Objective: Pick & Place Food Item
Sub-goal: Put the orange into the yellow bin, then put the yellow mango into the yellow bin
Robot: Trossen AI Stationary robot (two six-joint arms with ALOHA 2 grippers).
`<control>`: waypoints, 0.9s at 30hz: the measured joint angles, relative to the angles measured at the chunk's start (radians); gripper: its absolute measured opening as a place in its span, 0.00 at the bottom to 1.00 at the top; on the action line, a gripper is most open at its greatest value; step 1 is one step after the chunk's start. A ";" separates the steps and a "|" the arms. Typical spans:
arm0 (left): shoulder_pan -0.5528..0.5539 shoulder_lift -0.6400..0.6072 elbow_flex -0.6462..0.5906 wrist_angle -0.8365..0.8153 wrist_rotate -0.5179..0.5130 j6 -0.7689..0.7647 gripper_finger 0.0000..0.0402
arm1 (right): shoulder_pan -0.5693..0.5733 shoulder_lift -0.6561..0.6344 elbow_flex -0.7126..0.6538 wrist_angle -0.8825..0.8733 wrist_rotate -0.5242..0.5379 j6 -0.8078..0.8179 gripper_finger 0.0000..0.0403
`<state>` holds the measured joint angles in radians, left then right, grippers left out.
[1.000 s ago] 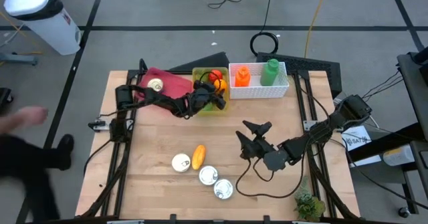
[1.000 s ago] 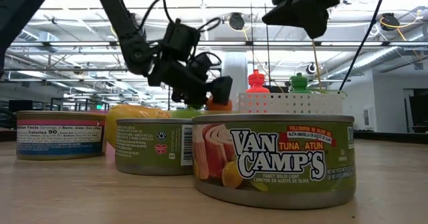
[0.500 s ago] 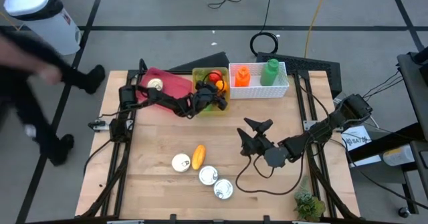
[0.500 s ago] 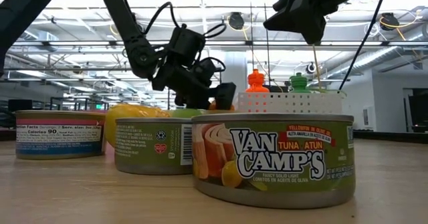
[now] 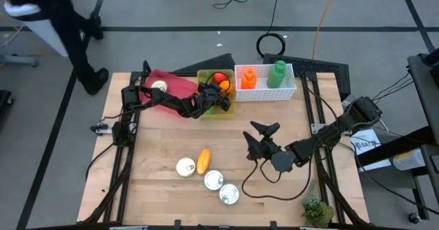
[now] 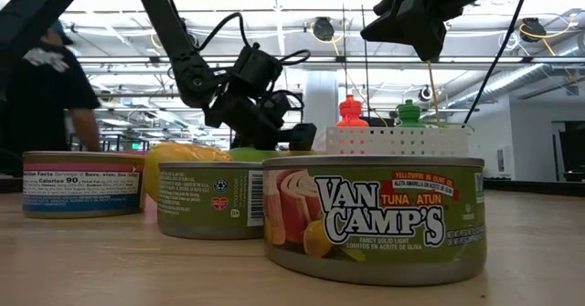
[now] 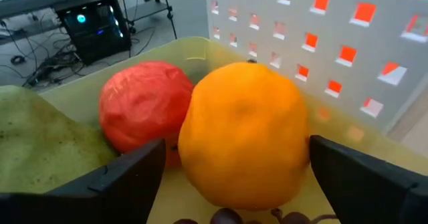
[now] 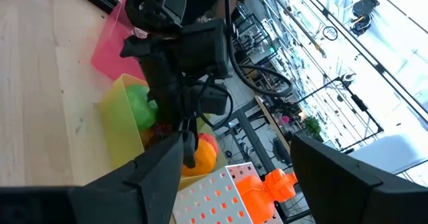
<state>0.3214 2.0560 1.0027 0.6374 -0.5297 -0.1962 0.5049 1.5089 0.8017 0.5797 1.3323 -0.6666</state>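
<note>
An orange point(image 7: 244, 134) lies in the yellow-green bin point(image 7: 167, 57) at the table's far side, next to a red fruit point(image 7: 144, 103) and a green one point(image 7: 33, 144). My left gripper point(image 7: 237, 144) reaches into that bin point(image 5: 203, 110) and is open, one finger on each side of the orange. The bin wall hides the orange in the low view, where my left gripper point(image 6: 292, 137) dips behind the cans. My right gripper point(image 5: 259, 135) hangs open above the middle of the table, holding nothing. My left gripper has its two fingers close beside the orange's left and right sides point(image 7: 190, 150), coming nearly level from the table's left. I cannot tell whether either finger touches it. The orange sits on the bin's floor against the red fruit.
A white basket point(image 5: 288, 91) with an orange bottle point(image 5: 247, 77) and a green bottle point(image 5: 277, 73) stands right of the bin. A pink bin point(image 5: 175, 86) holding a can is on its left. Three cans point(image 5: 214, 180) and a yellow fruit point(image 5: 204, 161) lie near the front edge. A person walks past at the far left.
My left gripper has sunk lower into the yellow-green bin. The orange, which showed under its fingers in the low view, has dropped out of sight there. A person has walked along the table's left side toward the far end.
</note>
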 joint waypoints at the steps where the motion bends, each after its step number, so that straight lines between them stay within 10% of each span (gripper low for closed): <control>1: 0.000 0.000 0.000 0.001 0.000 0.001 0.92 | 0.000 0.000 0.000 0.000 0.000 0.000 0.64; 17: -0.050 -0.141 -0.002 -0.052 -0.002 0.070 0.92 | 0.001 0.000 0.000 0.000 0.002 0.000 0.64; 27: -0.233 -0.425 -0.001 -0.601 0.171 0.003 0.89 | 0.001 0.000 0.000 0.000 0.005 -0.001 0.64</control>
<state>0.0888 1.6306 1.0014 0.0369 -0.3590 -0.1937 0.5056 1.5093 0.8021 0.5796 1.3369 -0.6677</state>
